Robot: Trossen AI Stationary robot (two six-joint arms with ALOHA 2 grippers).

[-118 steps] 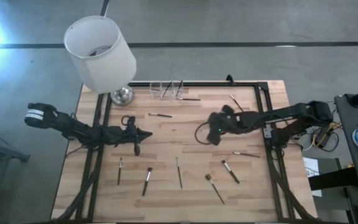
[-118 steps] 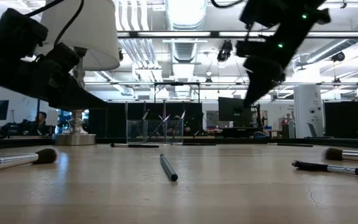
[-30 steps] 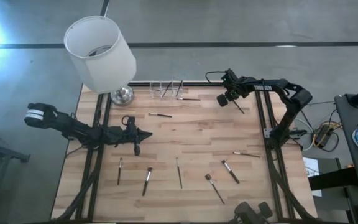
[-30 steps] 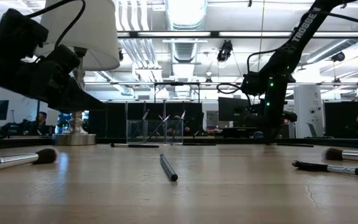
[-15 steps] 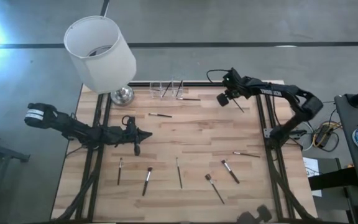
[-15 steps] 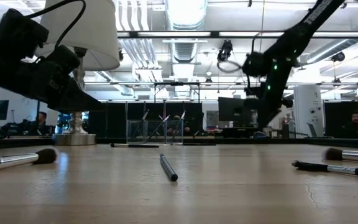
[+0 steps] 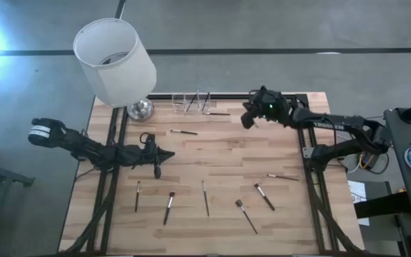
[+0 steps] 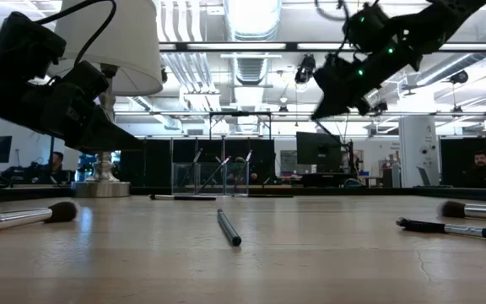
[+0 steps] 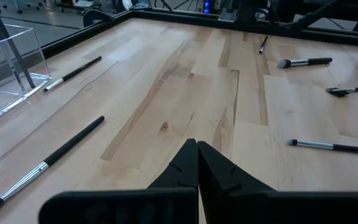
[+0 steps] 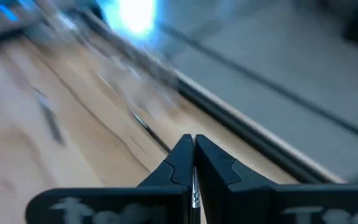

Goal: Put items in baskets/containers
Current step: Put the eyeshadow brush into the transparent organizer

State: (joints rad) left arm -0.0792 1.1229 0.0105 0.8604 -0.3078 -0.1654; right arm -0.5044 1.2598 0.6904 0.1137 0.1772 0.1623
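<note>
Right gripper (image 7: pixel 247 120) now higher, leftward, brush pinched.

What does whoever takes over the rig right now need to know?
Left gripper: jaws shut, empty, low over the table's left side.
Right gripper: jaws shut, raised near the far right; a silver sliver between them looks like a held brush.
Holder at the far edge by the lamp: a few brushes in holder.
Left to do: eight loose brushes on the table, plus the held one.

Grey concrete floor (image 7: pixel 277 25) around the table — ceiling strip lights (image 8: pixel 251 13), a white lampshade (image 7: pixel 114 61).
</note>
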